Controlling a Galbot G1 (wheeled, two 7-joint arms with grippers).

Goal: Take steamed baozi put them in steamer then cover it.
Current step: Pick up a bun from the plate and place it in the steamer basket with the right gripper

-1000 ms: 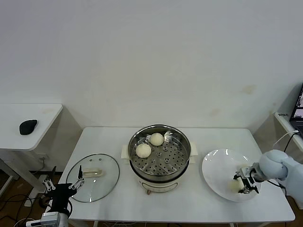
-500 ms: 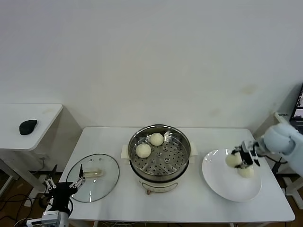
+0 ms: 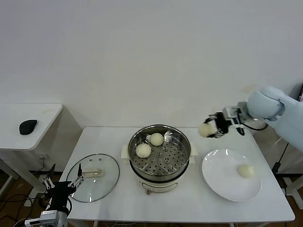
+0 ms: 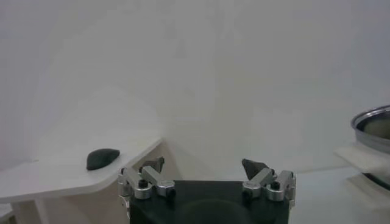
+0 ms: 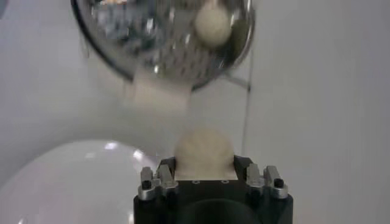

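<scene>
The steel steamer point(image 3: 175, 139) stands mid-table with two baozi point(image 3: 143, 150) point(image 3: 156, 139) on its perforated tray. My right gripper point(image 3: 211, 128) is shut on a third baozi point(image 3: 205, 129), held in the air to the right of the steamer's rim and above the table. In the right wrist view this baozi point(image 5: 203, 152) sits between the jaws, with the steamer point(image 5: 134, 49) ahead. A fourth baozi point(image 3: 245, 170) lies on the white plate point(image 3: 222, 182). The glass cover point(image 3: 106, 179) lies flat left of the steamer. My left gripper point(image 3: 63, 185) is open and parked low, off the table's front left corner.
A small side table point(image 3: 33, 137) with a black mouse point(image 3: 28, 126) stands to the left; it also shows in the left wrist view point(image 4: 102, 157). The wall is close behind the table.
My right gripper has lifted one baozi off the plate and carried it up and to the left, towards the steamer. One baozi stays on the plate. The left arm has not moved.
</scene>
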